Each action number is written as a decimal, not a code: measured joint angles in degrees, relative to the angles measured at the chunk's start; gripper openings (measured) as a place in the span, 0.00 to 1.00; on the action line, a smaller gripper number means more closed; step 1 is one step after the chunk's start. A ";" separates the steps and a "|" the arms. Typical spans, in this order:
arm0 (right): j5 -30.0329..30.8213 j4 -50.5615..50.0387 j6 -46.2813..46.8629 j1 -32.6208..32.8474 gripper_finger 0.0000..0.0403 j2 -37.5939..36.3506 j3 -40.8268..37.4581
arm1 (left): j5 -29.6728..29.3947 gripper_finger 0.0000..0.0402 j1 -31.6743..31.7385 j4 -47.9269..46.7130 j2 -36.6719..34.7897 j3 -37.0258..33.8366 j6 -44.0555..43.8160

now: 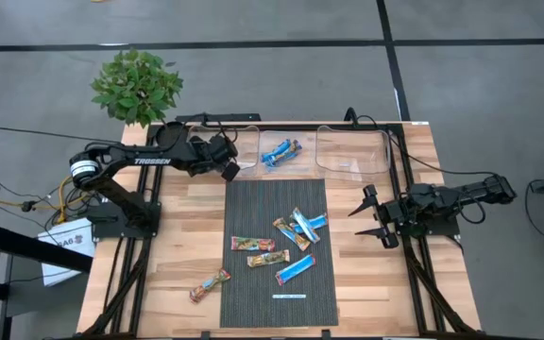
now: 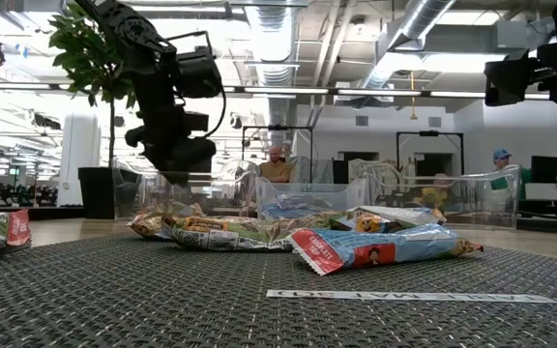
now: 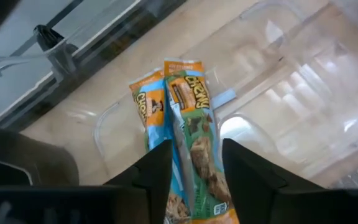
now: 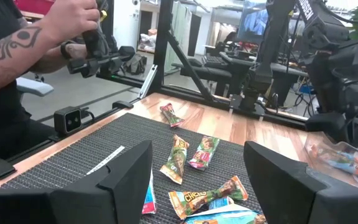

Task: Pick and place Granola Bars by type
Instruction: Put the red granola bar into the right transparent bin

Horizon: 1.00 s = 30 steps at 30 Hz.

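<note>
Left arm lets go of a bar in a far tray while loose bars wait on the mat

The left gripper point(image 1: 228, 171) hangs above the clear plastic tray point(image 1: 246, 135) at the table's far side, its fingers opening above a green-and-orange bar point(image 3: 194, 137) whose long axis runs straight out between them; a second orange bar point(image 3: 149, 112) lies just beneath in the tray. The crinkly foil-wrapped granola bars point(image 1: 286, 241) lie scattered at mixed angles on the dark ribbed mat point(image 1: 253, 293), with one point(image 1: 210, 283) off it on the wood. The idle right gripper point(image 1: 378, 216) is spread wide at the mat's right edge
</note>
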 joint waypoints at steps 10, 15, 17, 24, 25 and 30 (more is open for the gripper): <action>0.00 0.00 0.00 0.02 0.62 0.02 0.01 | -0.02 0.41 -1.56 7.32 -0.95 0.02 8.53; 0.00 0.00 0.00 0.02 0.62 0.02 0.01 | 0.74 0.41 -5.21 11.25 -3.07 0.09 17.54; 0.00 0.00 0.00 0.01 0.62 0.02 0.02 | 1.43 0.41 -7.27 11.93 -4.09 0.11 20.68; 0.00 0.00 0.00 0.01 0.62 0.02 0.02 | 1.62 0.41 -16.25 12.31 -6.77 0.11 28.92; 0.00 0.00 0.00 0.01 0.62 0.02 0.01 | 1.60 0.41 -17.77 12.24 -6.84 0.13 29.79; 0.00 0.00 0.00 0.01 0.62 0.02 0.01 | 4.92 0.41 -25.84 11.60 -6.84 0.13 31.44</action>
